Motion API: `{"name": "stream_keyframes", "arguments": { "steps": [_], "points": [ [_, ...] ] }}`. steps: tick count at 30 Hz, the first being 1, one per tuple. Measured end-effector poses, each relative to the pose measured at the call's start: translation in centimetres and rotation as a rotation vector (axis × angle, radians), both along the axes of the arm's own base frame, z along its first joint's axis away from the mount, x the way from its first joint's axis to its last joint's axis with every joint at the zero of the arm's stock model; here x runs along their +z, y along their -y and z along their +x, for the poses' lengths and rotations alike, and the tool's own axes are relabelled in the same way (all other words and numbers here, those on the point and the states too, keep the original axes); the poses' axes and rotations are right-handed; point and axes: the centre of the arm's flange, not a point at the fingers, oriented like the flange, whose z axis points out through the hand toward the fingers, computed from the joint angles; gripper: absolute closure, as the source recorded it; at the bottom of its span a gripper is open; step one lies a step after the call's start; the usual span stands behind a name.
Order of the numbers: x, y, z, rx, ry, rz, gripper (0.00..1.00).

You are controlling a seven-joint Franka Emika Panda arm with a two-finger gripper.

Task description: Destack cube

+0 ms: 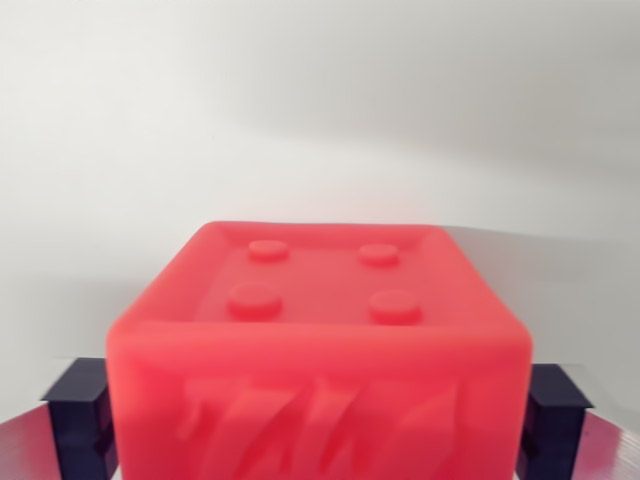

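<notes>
Left finger (pixel 78 415) dark, at the cube's left side. Red cube (pixel 318 350) fills the lower centre of the wrist view, four studs up, raised lettering on the near face, blurred. Right finger (pixel 552 415) at its right side. Gripper (pixel 318 440) pinching the cube. Pale surface (pixel 320 120) behind.
</notes>
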Motion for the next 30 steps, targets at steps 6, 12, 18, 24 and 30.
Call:
{"name": "stream_keyframes", "arguments": {
  "steps": [6,12,18,24,30],
  "points": [
    [0.0,0.0,0.0,0.0,0.0,0.0,0.0],
    [0.0,0.0,0.0,0.0,0.0,0.0,0.0],
    [0.0,0.0,0.0,0.0,0.0,0.0,0.0],
    [0.3,0.0,0.0,0.0,0.001,0.0,0.0],
    [1.5,0.0,0.1,0.0,0.003,0.0,0.0]
  ]
}}
